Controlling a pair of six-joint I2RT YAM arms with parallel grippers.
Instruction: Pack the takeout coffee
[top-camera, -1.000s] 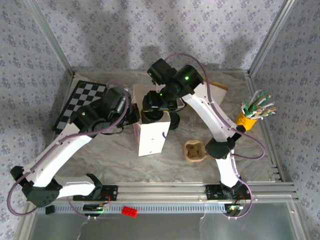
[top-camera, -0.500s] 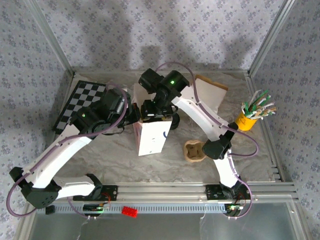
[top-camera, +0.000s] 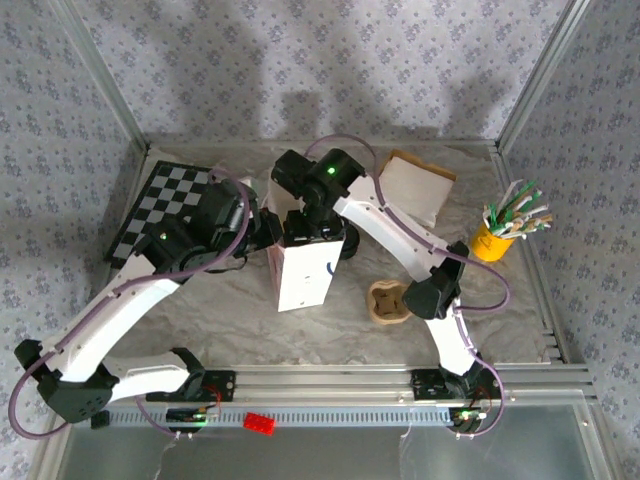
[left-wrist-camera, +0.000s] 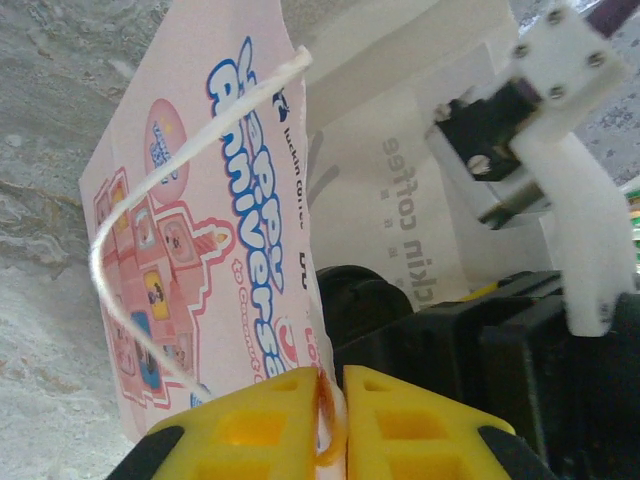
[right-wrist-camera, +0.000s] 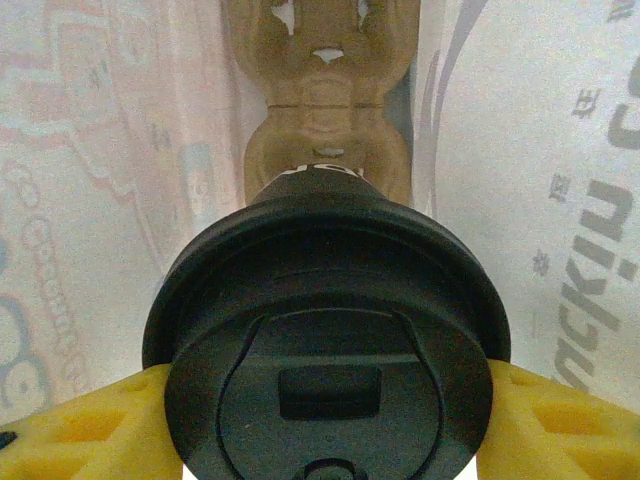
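Marbled table (top-camera: 230, 320), both of your arms reaching in to its centre. Checkered mat (top-camera: 160, 200) lies flat at 10 o'clock, partly under the left arm.

The white paper bag (top-camera: 300, 275) stands upright at the centre, mouth open. It has pink and blue print on one face and grey "coffee" lettering on an inner wall. A loose white string handle (left-wrist-camera: 110, 290) loops off its printed side.

A flat brown-edged paper bag (top-camera: 418, 185) lies at 1 o'clock, well apart from the white one.

Your left gripper (left-wrist-camera: 332, 420) is at 9 o'clock of the bag. Its yellow fingers are almost together, pinching the bag's rim.

Your right gripper (right-wrist-camera: 325, 410) is down in the bag's mouth, clamped on the coffee cup (right-wrist-camera: 325, 330). The yellow fingers press both sides of its black lid. The cup sits inside the bag, with bag walls either side of it. A brown pulp tray (right-wrist-camera: 325, 90) shows below the cup at 12 o'clock in the wrist view.

A second pulp cup carrier (top-camera: 390, 302) is on the table at 4 o'clock, near the bag. A yellow cup of green and white sticks (top-camera: 500, 235) is at 3 o'clock. A small red block (top-camera: 259, 422) sits on the front rail at 6 o'clock.
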